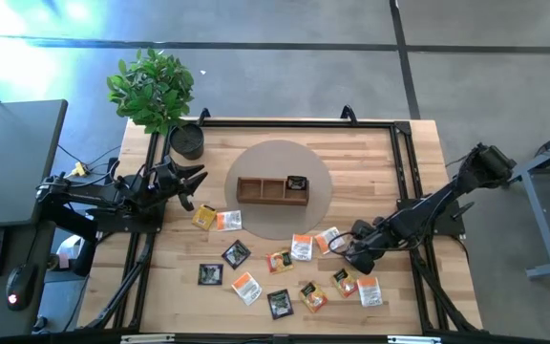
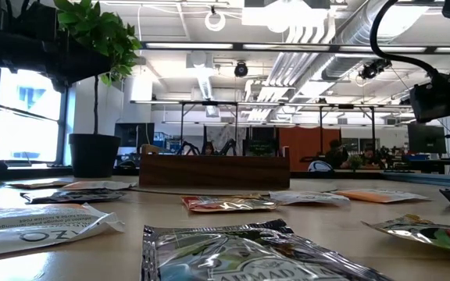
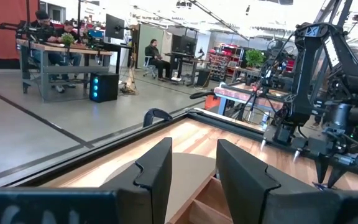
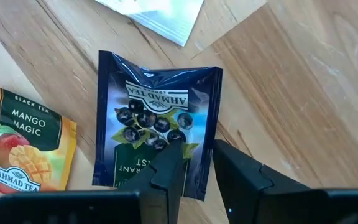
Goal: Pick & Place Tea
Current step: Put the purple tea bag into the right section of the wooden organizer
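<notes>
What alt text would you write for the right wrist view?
The right claw, its fingers slightly apart, hangs over a dark blue tea packet lying flat on the wooden table. An orange mango tea packet lies beside it, and a white packet's corner shows nearby.

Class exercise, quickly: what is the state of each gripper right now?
Left gripper: open, holding nothing, above the table's left side.
Right gripper: open, empty, directly over a dark blue tea packet.

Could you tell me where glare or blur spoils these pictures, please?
High view: bright glare washes the floor at top left, beyond the potted plant. Low view: the nearest tea packet is blurred, and the wooden tray sits dark against lit ceiling lamps. Right wrist view: the dark blue packet is sharp, with shiny creases.
</notes>
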You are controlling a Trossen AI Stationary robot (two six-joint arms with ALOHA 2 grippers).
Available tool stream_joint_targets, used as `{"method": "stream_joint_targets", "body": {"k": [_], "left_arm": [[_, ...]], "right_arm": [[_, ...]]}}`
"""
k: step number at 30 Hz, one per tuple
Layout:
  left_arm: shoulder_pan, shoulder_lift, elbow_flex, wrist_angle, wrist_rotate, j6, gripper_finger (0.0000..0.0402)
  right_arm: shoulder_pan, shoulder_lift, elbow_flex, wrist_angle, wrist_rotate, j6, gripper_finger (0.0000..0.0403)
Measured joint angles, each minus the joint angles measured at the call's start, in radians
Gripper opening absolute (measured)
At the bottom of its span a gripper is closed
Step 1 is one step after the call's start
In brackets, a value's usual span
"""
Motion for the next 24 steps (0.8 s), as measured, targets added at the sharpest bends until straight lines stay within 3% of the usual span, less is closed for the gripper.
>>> {"method": "stream_joint_targets", "body": {"k": [5,11,24], "left_arm": [[0.0,0.0,0.0,-0.001,0.0,0.0,0.0127],[0.0,0.0,0.0,0.0,0.0,0.0,0.0127],[0.0,0.0,0.0,0.001,0.0,-0.008,0.0127]], "right_arm": [[0.0,0.001,-0.002,-0.003,0.012,-0.054,0.007],[0.0,0.003,-0.004,-0.004,0.03,-0.116,0.0007],[-0.057,0.011,0.196,-0.155,0.139,-0.336,0.0003]]}}
